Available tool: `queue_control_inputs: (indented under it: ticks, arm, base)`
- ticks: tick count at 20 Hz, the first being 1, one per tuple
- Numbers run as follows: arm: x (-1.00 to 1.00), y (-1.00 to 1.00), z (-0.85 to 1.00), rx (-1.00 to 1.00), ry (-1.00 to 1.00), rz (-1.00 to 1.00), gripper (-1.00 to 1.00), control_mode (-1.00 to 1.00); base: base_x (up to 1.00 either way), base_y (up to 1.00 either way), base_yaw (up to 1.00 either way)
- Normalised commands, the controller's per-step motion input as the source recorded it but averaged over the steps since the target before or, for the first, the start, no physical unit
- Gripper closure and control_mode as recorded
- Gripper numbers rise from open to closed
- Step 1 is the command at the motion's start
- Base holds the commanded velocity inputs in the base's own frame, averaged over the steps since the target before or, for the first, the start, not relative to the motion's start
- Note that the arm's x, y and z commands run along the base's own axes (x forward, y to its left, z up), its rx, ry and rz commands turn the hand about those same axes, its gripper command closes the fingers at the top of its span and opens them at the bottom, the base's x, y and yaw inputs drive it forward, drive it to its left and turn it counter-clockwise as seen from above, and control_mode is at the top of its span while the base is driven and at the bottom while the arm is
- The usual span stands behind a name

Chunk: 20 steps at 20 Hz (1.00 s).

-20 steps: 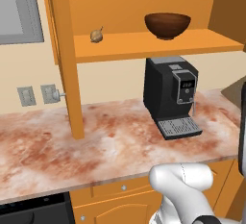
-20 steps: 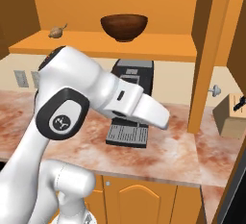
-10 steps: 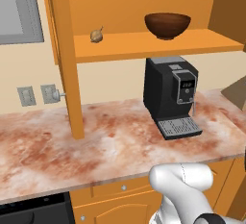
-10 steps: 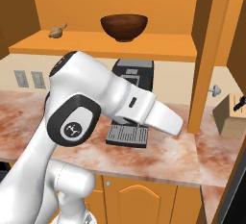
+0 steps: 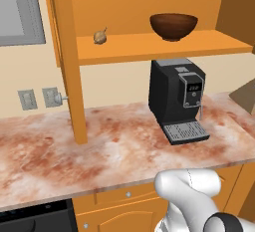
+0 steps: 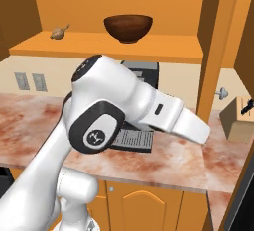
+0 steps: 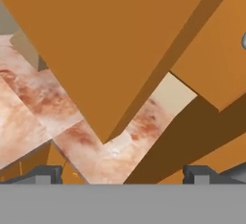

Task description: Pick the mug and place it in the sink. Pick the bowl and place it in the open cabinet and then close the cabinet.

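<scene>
Dark finger tips (image 7: 42,174) stand far apart at the bottom of my hand view, so the gripper (image 7: 120,175) is wide open and holds nothing. An orange cabinet door (image 7: 110,40) is just in front of it; whether it touches, I cannot tell. The bowl (image 5: 173,25) sits on the shelf (image 5: 149,47) of the open cabinet, above the black coffee machine (image 5: 177,99). Left of the bowl on the same shelf lies a small tan bulb (image 5: 100,37). My right base view adds a knife block (image 6: 239,121) on the marble counter (image 6: 30,121), right of the coffee machine, and the white arm (image 6: 129,106) in front of the machine.
</scene>
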Motion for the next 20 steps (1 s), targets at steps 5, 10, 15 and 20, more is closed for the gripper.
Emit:
queue_control_inputs:
  ticks: [5, 10, 15, 20]
  arm:
    - [0.0, -0.14, -0.08, 0.02, -0.01, 0.01, -1.0, -1.0]
    - [0.0, -0.04, -0.16, 0.0, -0.15, 0.06, -1.0, -1.0]
    - [0.02, -0.06, -0.07, 0.02, -0.12, 0.09, -1.0, -1.0]
    - [0.0, -0.04, 0.0, 0.02, -0.05, 0.07, -1.0, -1.0]
  base:
    - [0.0, 0.0, 0.0]
    - [0.0, 0.0, 0.0]
    - [0.0, 0.0, 0.0]
    - [0.0, 0.0, 0.0]
